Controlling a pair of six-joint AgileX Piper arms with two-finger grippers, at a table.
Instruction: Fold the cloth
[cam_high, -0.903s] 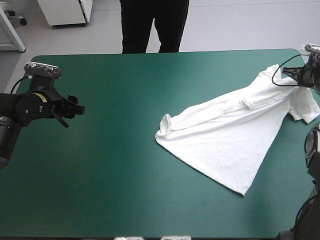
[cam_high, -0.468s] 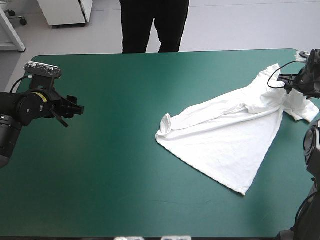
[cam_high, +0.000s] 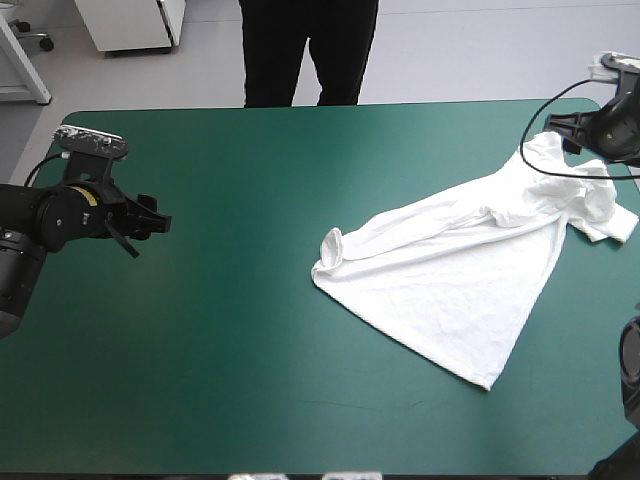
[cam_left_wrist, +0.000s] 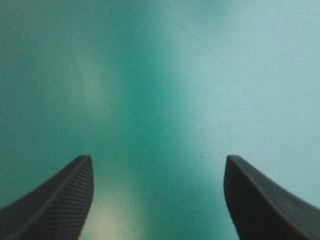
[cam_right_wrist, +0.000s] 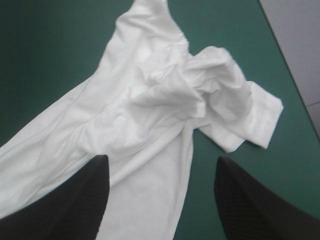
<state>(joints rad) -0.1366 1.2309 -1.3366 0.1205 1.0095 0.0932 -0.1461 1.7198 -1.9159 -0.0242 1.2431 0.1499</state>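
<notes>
Presently, we record the following.

Item one: the T-shirt, white and short-sleeved, lying on the teal-green cover in the right half of the high view. It is spread out but skewed. It runs from a rolled corner near the frame's centre up to the upper right corner, with another corner reaching toward the lower right. The cloth near the upper right is bunched into folds, and one sleeve lies flat by the table's right edge.

Item two: the left gripper, at the left of the high view, well apart from the T-shirt. We note its black fingers spread wide, with only bare cover between them.

Item three: the right gripper, at the upper right corner of the high view, above the bunched end of the T-shirt. Its fingers stand apart, grasping nothing, and white cloth shows under and ahead of them.
</notes>
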